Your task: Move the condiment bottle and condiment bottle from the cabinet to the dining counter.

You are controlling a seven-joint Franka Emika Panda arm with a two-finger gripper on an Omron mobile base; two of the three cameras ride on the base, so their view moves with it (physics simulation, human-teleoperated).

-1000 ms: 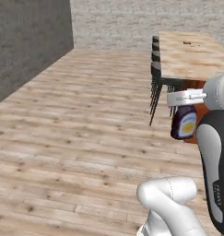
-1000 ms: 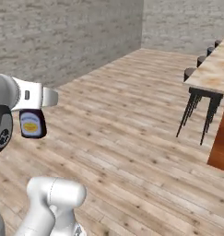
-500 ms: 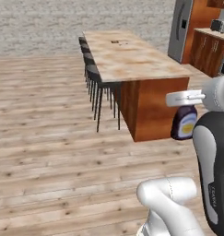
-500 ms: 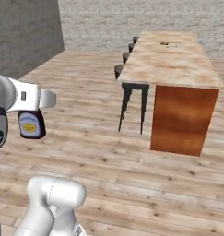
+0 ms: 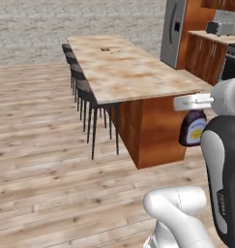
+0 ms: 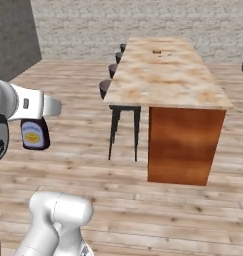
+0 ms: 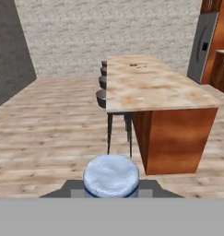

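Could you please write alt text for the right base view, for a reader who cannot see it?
The gripper holds a purple condiment bottle above the wooden floor, left of a long dining counter lined with stools.

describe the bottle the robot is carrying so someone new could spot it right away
Start from the long dining counter with dark stools along one side. Nearer the camera, off its end, the white arm holds the condiment bottle in the air. It is dark purple with a yellow and white label, hanging below the hand.
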